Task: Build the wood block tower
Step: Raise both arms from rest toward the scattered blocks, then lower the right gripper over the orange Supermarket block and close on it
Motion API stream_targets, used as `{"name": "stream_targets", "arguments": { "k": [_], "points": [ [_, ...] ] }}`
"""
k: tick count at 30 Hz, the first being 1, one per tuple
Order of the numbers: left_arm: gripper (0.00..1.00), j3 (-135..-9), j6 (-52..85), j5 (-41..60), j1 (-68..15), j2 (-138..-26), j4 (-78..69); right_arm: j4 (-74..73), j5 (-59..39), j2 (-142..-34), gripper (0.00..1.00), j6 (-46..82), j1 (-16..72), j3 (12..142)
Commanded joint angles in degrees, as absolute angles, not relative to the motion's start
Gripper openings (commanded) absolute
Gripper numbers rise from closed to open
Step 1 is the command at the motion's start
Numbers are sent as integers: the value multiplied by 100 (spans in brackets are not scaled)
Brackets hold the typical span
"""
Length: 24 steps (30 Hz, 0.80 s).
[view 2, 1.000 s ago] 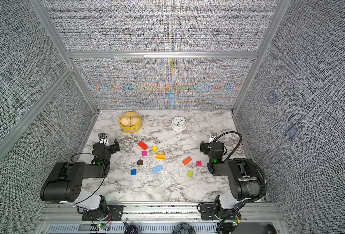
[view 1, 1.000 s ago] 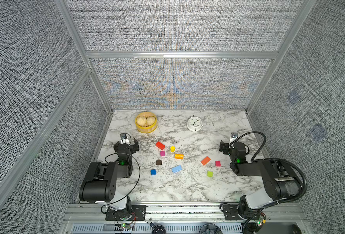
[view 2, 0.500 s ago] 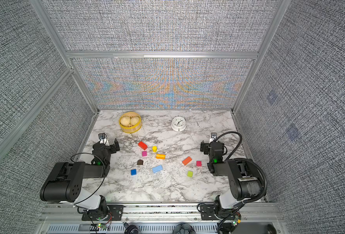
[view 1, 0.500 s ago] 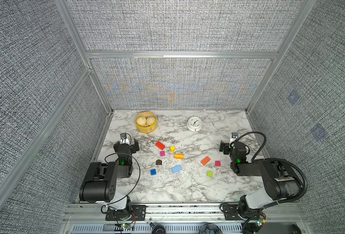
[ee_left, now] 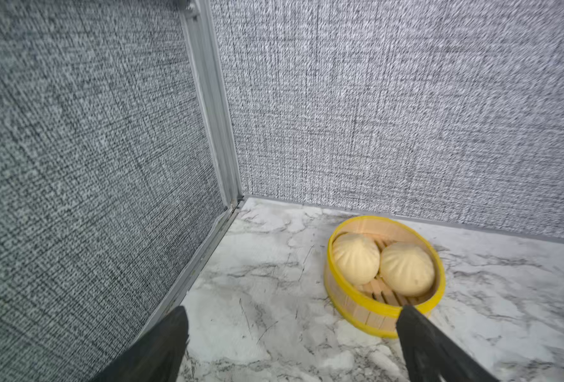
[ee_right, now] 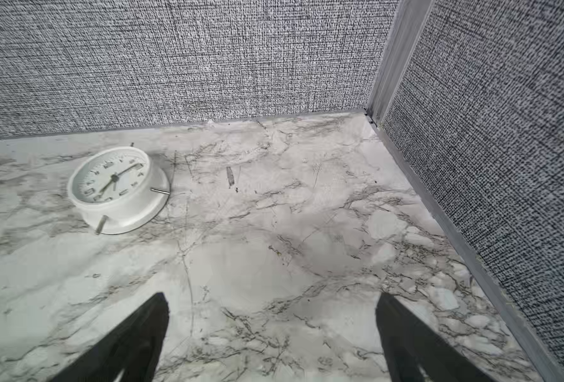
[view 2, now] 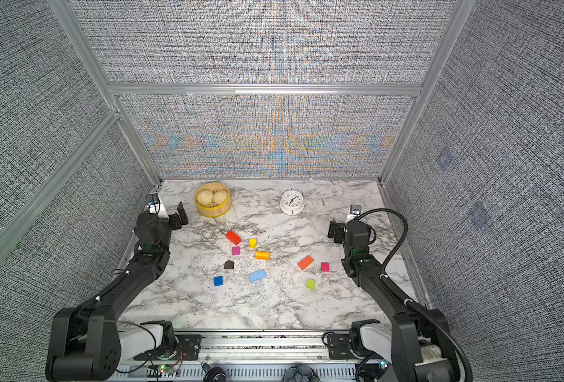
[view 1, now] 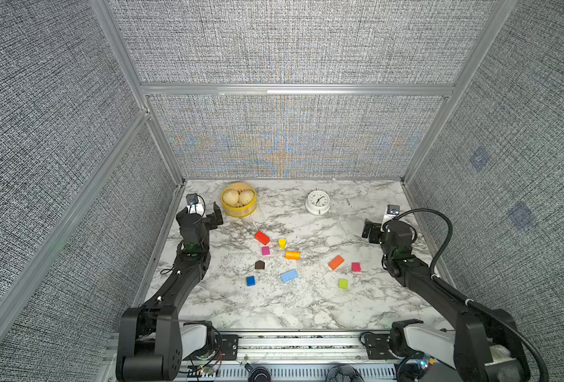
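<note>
Starting at the left claw (ee_left: pixel 292 316): spread wide, clasping nothing, high by the back-left corner, yellow steamer basket (ee_left: pixel 356 297) with two buns (ee_left: pixel 356 258) close beside one fingertip (ee_left: pixel 409 319). Over to the right claw (ee_right: pixel 272 299): same story, splayed and empty above bare marble table (ee_right: pixel 274 215), white alarm clock (ee_right: pixel 115 188) lying face-up farther toward the back wall. Now outward to the wood blocks (view 2: pixel 257 275): all loose in mid-table between the two arms, each lying singly, well apart from both claws in both top views. Closest to the left claw, a red brick (view 1: pixel 261 237); then a pink cube (view 1: pixel 265 251), an upright yellow cylinder (view 1: pixel 282 243), an orange cylinder (view 1: pixel 292 255) on its side, a brown house-shaped piece (view 1: pixel 259 264), a blue cube (view 1: pixel 250 280), a light-blue brick (view 1: pixel 288 275). Toward the right claw: an orange brick (view 1: pixel 335 262), a second pink cube (view 1: pixel 356 267), a green cube (view 1: pixel 342 283), that pink one the nearest of the three.
</note>
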<state>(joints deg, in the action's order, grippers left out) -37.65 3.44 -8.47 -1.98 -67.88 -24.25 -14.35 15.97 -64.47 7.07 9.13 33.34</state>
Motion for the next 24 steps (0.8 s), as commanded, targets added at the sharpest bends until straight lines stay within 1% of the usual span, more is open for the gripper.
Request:
{"name": "stream_targets", "arguments": {
  "k": [1,3,8,11,13,16,20,24],
  "points": [
    [99,-4419,442,187,-227,-6614,-529,99,1590,-6162,99,1033,1004,3783],
    [99,-4878,424,121,-485,-6568,252,785,1302,-5959,99,1133,1101,4077],
    [99,-5476,621,-173,-1381,-6512,1548,2025,1005,-5436,98,1417,1451,4425],
    [99,-5668,882,-286,-1811,-6472,2077,2459,757,-5172,94,1591,1592,4522],
    [96,-5793,1023,-359,-2004,-6510,2441,2661,621,-5090,90,1668,1710,4578],
    [94,-6005,1136,-396,-2265,-6691,2931,2903,480,-5152,86,1705,1884,4687],
    [93,-6113,1280,-506,-2613,-7056,3263,2987,280,-5469,86,1708,2064,4783],
    [93,-5984,1491,-624,-2917,-7469,3125,2838,64,-5871,87,1763,2229,4807]
  ]
}}
